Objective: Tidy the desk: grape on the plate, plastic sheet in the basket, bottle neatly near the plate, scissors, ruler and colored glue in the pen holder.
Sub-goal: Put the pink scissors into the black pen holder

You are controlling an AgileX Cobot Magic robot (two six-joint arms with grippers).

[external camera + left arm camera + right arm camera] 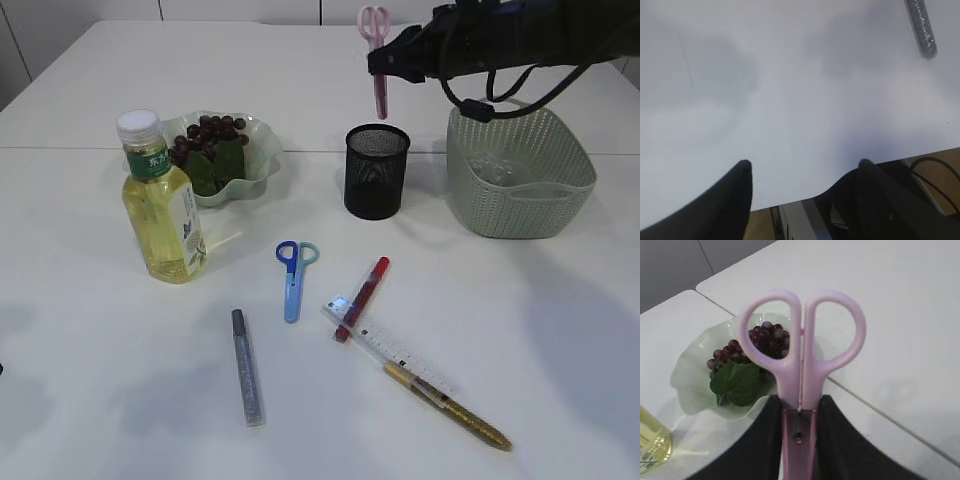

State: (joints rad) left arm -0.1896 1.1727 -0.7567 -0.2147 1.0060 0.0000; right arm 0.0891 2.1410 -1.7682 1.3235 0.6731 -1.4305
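**One pair of scissors aloft over the pen holder, the rest of the desk still strewn**

Two arms work this white table (pixel 520 330), but only one carries anything. The right gripper (pixel 383 62) is clamped on the pink scissors (pixel 377 50), its dark fingers (pixel 760 440) pressing either side of the closed blades just below the handle loops. The scissors hang upright, handles on top, above and slightly behind the black mesh pen holder (pixel 376 170), not yet inside it. The left gripper (pixel 802 170) hovers low over bare tabletop at the near left edge, its jaws standing well apart around nothing; the silver glitter glue (pixel 247 368) lies just beyond it.

At back left, the grapes (pixel 210 138) and their leaf sit in the pale green wavy plate (pixel 262 165). The bottle (pixel 162 200) of yellow drink stands upright just in front of the plate, to its left. The grey-green woven basket (pixel 520 190) stands to the right of the pen holder, with something clear and crumpled inside that may be the plastic sheet (pixel 495 165); it is too faint to be sure.

Out on the open table lie the blue scissors (pixel 293 278), the red glue pen (pixel 363 297) crossing one end of the clear ruler (pixel 395 350), and the gold glitter glue (pixel 450 408) touching the ruler's other end.
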